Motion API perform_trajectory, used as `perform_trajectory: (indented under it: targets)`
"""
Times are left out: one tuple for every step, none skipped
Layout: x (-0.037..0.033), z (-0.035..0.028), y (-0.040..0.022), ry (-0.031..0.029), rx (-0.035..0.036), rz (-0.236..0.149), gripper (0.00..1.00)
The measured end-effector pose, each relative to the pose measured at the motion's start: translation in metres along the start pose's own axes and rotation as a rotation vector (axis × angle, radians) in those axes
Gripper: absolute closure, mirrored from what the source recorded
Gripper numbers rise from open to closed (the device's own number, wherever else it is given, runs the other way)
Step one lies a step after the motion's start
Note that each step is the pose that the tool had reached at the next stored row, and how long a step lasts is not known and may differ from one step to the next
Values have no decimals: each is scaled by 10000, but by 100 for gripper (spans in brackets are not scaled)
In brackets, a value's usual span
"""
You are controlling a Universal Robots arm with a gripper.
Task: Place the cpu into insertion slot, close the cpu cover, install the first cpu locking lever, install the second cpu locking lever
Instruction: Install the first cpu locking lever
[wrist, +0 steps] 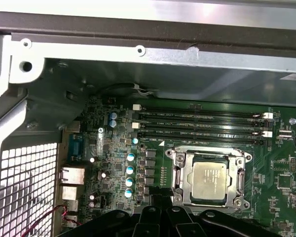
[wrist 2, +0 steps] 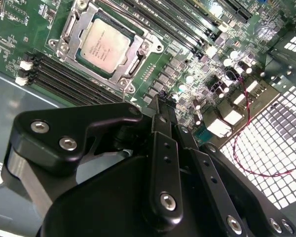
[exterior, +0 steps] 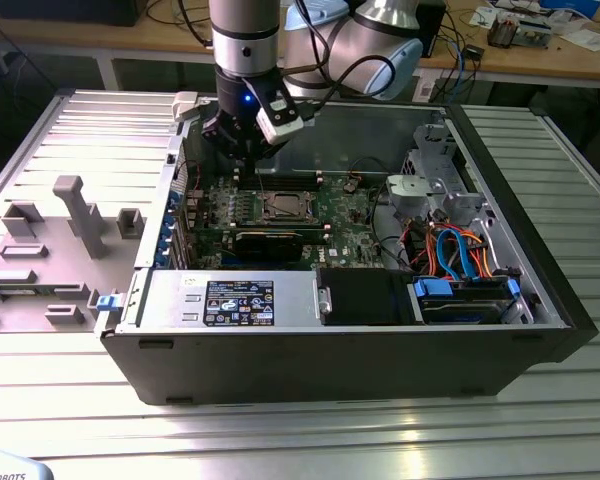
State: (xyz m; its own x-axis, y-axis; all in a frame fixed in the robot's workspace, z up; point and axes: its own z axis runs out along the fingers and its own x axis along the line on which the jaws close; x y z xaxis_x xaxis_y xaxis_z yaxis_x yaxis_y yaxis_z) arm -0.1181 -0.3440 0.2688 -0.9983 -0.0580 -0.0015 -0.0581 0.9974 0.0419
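Already the cpu (wrist 2: pixel 104 47) sits in the insertion slot (wrist 2: pixel 64 35) under the cpu cover (wrist 2: pixel 133 61). Empty, fingers together, the end effector (wrist 2: pixel 160 106) hovers at the slot's 5 o'clock in the second wrist view; descending off-line could scrape nearby capacitors (wrist 2: pixel 190 79).

The computer case (exterior: pixel 360 350) lies open on the surface (exterior: pixel 280 440), with the motherboard (exterior: pixel 335 215) on its floor. The cpu (wrist 2: pixel 104 46) sits in the insertion slot (wrist 2: pixel 69 37), under the cpu cover (wrist 2: pixel 138 61), with memory slots (wrist: pixel 202 123) alongside it. The tool (exterior: pixel 242 152) hangs over the motherboard at the exterior view's left of the slot; drive cables (exterior: pixel 460 255) lie toward that view's right.
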Motion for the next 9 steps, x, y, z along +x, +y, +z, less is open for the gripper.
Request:
perform_trajectory:
  targets:
    - [0, 0, 0, 0, 0, 0, 89]
    - [0, 0, 0, 0, 0, 0, 89]
    - [0, 0, 0, 0, 0, 0, 89]
    - [0, 0, 0, -1, 0, 0, 89]
    - [0, 0, 0, -1, 0, 0, 89]
    - [0, 0, 0, -2, 0, 0, 89]
    - [0, 0, 0, -2, 1, 0, 89]
    - [0, 0, 0, -2, 0, 0, 89]
    - [0, 0, 0, -3, 1, 0, 89]
